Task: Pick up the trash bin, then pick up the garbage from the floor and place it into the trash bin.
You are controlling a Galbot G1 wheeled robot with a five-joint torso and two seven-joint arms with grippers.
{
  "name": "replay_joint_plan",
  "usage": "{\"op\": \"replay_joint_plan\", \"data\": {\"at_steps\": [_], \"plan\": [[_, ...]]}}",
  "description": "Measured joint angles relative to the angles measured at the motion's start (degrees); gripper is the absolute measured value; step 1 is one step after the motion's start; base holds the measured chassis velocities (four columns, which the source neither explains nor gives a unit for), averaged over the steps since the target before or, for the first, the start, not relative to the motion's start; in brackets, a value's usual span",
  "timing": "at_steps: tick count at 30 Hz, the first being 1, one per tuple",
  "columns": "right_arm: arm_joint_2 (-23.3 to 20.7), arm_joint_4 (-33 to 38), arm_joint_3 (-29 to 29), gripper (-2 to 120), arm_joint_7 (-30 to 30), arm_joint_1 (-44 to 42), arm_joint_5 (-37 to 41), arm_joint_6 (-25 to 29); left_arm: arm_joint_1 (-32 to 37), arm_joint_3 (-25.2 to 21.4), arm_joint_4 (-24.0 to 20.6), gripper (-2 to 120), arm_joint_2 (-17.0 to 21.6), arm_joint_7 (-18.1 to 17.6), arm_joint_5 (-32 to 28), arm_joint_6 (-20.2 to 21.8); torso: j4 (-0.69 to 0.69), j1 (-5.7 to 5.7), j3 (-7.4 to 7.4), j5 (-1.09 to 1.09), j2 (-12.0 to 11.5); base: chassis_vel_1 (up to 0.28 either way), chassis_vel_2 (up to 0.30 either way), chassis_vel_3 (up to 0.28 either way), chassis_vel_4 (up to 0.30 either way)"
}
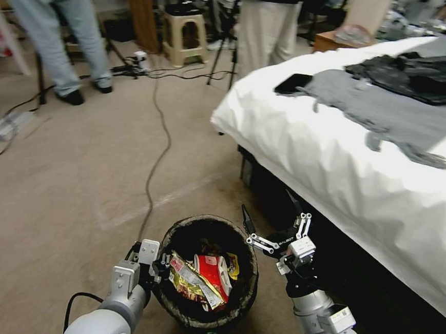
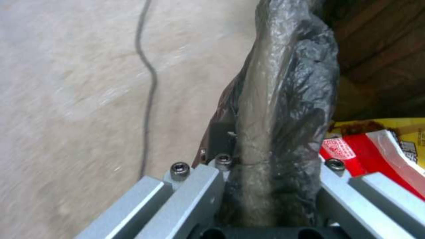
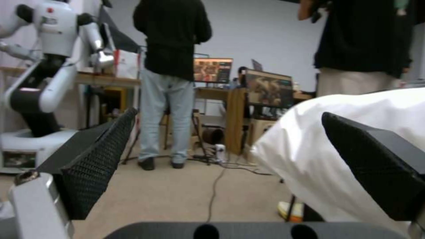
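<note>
The trash bin (image 1: 213, 230), round and lined with a dark crinkly bag, hangs low in front of me over the carpet. My left gripper (image 1: 163, 263) is shut on its rim; the bag-wrapped rim (image 2: 270, 109) runs up between the metal fingers (image 2: 195, 192). Garbage lies inside: red-and-white and yellow wrappers (image 1: 204, 278), seen close as red-and-white wrappers (image 2: 376, 149). My right gripper (image 1: 270, 214) is held just right of the bin, open and holding nothing, its black fingers (image 3: 97, 159) spread wide, pointing out into the room.
A bed with a white cover (image 1: 367, 163) fills the right side, its edge close to my right arm; a phone (image 1: 293, 83) and dark clothes (image 1: 421, 74) lie on it. A cable (image 1: 157, 146) crosses the carpet. People, a stool (image 1: 184, 35) and another robot (image 3: 48, 66) stand at the far side.
</note>
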Motion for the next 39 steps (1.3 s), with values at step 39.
{"op": "replay_joint_plan", "data": {"at_steps": [39], "plan": [[0.22,-0.14,-0.47,100,0.15,0.16,-0.27,-0.1,-1.7,0.31,1.07,0,-1.11,0.02,-0.07,-4.02,-0.02,0.0,0.0,0.0,0.0,0.1,0.103,0.101,0.101]]}}
